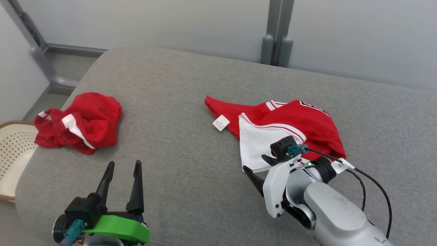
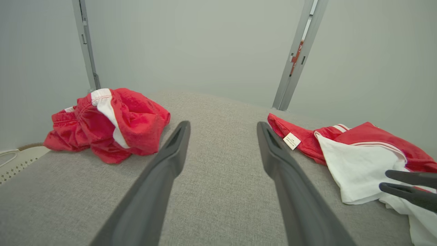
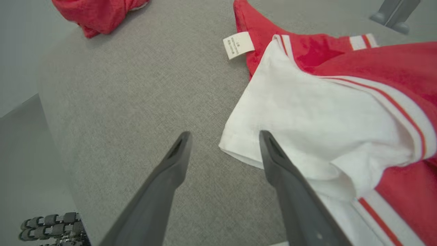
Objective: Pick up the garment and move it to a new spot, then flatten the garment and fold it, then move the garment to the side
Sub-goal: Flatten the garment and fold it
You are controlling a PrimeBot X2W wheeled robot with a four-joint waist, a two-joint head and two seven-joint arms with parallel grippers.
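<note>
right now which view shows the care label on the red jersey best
The right wrist view: the care label is largest there, its print lines visible though unreadable. The head and left wrist views show it as a small white tag at the jersey edge.

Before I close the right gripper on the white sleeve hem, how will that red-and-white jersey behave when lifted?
Probably floppy: the red-and-white jersey lies rumpled and folded over itself, so it should drape and unfold from one pinch. Likely light, since the fabric looks thin. Its loose sleeve hem could bunch if pushed.
</note>
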